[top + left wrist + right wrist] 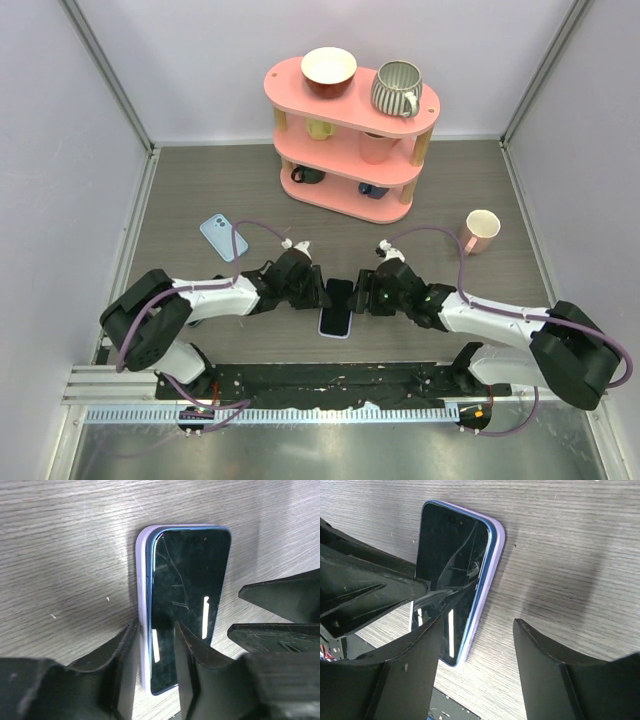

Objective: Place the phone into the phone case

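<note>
Near the front of the bench [200, 190], between my two wrists, the phone [187, 595] lies screen up inside the lilac phone case [141, 580], its blue rim showing along the case's long sides; my left hand [156, 630] has its fingers apart, astride the left long edge, one finger outside the case and the other over the glass; my right hand [477, 625] stands wide apart and grips nothing, one finger over the phone's near right edge, the other over bare wood; farther back on the left lies a light blue phone-shaped slab [224, 237]; on the right stands a pink mug [481, 230]; farthest off, a pink shelf [290, 85] carries a bowl [328, 70] and a striped mug [396, 88] on top.
</note>
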Motion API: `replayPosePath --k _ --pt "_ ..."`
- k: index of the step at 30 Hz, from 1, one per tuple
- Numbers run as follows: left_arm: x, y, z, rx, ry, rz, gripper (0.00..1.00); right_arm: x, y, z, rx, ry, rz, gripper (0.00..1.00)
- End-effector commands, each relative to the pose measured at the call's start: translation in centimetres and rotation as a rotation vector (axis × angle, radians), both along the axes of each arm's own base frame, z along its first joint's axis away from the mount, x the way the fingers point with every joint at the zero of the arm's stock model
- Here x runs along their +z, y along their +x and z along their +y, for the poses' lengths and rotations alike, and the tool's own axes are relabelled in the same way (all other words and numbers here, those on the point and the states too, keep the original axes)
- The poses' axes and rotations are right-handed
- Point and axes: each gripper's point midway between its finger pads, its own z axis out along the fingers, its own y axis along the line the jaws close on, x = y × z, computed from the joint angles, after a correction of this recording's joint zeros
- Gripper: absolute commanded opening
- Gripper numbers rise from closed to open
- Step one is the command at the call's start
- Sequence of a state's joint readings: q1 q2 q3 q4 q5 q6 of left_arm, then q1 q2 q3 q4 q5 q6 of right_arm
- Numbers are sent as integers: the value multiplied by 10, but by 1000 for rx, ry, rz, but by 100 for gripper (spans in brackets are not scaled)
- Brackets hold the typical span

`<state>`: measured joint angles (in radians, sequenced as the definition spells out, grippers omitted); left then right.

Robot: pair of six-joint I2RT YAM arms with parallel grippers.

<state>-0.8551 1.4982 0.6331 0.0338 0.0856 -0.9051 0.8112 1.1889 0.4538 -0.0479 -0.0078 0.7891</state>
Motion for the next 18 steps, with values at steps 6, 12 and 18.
replayPosePath --k 6,12,18 --pt "-14 -21 -6 -5 -88 143 20 11 4 25 -17 54 -90 63" --pt "-15 -25 -1 21 -94 168 14 2 6 22 -38 -46 -115 63" --pt "-21 -22 11 63 -55 186 14 9 10 11 -67 -109 -166 66"
